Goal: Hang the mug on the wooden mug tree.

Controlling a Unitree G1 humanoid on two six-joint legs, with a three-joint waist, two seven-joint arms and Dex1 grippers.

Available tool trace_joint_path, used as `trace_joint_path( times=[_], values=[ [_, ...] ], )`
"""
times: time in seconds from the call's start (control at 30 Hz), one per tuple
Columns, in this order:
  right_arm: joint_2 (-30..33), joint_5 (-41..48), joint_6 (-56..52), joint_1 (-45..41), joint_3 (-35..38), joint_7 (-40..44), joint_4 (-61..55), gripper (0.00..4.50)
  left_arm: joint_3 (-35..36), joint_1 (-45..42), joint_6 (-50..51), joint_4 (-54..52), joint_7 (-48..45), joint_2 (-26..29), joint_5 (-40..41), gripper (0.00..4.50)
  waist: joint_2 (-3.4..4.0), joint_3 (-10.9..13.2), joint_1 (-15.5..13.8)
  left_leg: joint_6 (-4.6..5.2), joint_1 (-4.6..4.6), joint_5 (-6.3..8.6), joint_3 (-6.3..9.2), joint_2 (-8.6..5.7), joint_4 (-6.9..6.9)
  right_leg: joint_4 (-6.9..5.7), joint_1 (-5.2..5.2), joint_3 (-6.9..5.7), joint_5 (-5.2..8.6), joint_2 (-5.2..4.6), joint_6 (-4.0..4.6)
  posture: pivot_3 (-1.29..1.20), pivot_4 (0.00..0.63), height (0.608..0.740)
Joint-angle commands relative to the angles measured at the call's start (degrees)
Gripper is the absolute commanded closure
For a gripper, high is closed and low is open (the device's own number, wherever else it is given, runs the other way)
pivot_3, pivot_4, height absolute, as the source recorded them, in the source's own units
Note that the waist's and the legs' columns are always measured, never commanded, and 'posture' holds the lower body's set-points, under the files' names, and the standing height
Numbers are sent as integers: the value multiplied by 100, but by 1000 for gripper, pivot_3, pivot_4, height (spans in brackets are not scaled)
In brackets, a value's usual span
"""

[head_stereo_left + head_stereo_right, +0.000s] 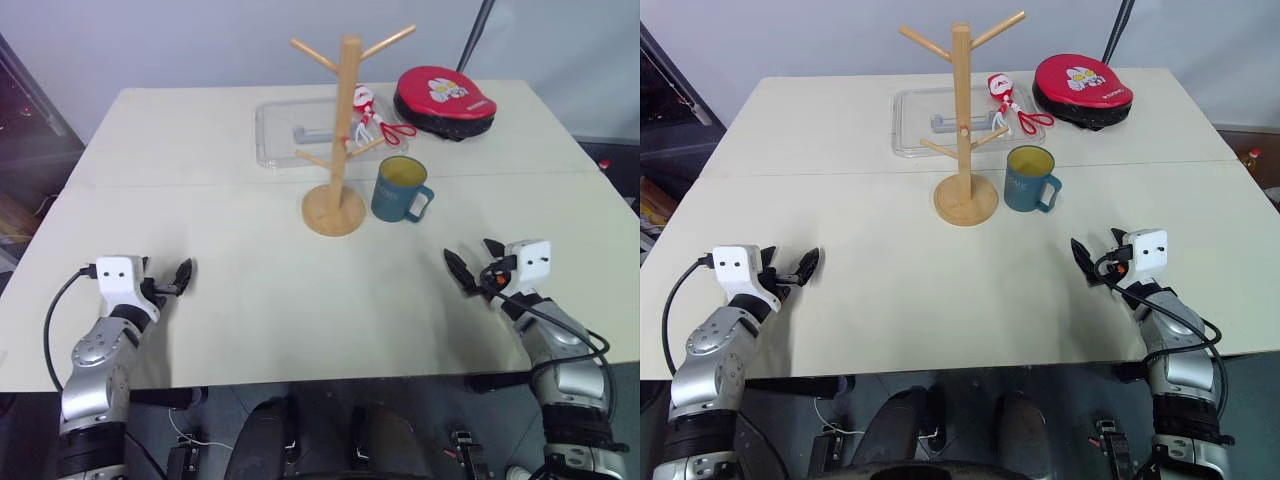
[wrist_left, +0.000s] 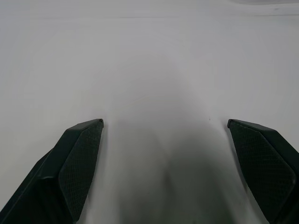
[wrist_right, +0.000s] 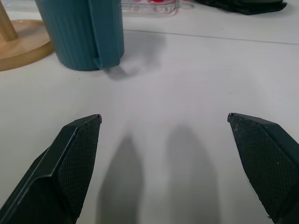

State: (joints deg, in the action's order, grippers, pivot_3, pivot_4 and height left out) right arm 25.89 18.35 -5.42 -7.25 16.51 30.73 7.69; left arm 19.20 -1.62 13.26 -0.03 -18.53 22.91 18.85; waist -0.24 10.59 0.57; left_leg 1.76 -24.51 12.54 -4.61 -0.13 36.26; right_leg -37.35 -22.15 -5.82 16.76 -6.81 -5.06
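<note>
Mug standing beside the mug tree, both grippers empty.
The mug sits upright on the tabletop, just right of the wooden mug tree. The left gripper and right gripper hover near, fingers wide; the right wrist view shows the mug's handle facing that gripper.

A wide cream tabletop fills the middle, with a thin seam running across it — two boards joined. Behind it stands a plain pale grey wall. A dark pole leans at the back right. Dark shelving stands at the left edge, and the floor below is dark.
</note>
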Motion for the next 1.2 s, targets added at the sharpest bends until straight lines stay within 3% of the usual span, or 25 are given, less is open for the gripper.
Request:
trace_joint_path(
  times=[0.03,0.33,0.8,1.2],
  values=[
    [-5,1,139,-100,-3,8,-64,19,27,14,23,-227,51,23,-37,0,0,0,0,0,0,0,0,0,0,0,0,0,0,0,0,0,150,739],
    [-122,-139,61,-34,-181,-294,-480,19,-226,-161,19,-309,-117,-148,0,0,0,0,-3,0,0,0,0,0,0,0,0,0,0,0,0,0,150,739],
    [-1551,-1766,-368,-493,-803,-3125,-1062,19,-1959,-423,-596,-1423,-1914,-202,52,0,3,-2,7,-26,-1,-14,-4,-1,-2,0,-4,5,0,3,1,0,150,739],
    [-1721,-1891,-291,-792,-1172,-3090,-799,19,-2330,-732,-435,-1751,-2006,-385,131,0,4,-2,15,-2,-1,-3,-6,0,-2,-3,-6,8,0,9,1,0,150,739]
  ],
)
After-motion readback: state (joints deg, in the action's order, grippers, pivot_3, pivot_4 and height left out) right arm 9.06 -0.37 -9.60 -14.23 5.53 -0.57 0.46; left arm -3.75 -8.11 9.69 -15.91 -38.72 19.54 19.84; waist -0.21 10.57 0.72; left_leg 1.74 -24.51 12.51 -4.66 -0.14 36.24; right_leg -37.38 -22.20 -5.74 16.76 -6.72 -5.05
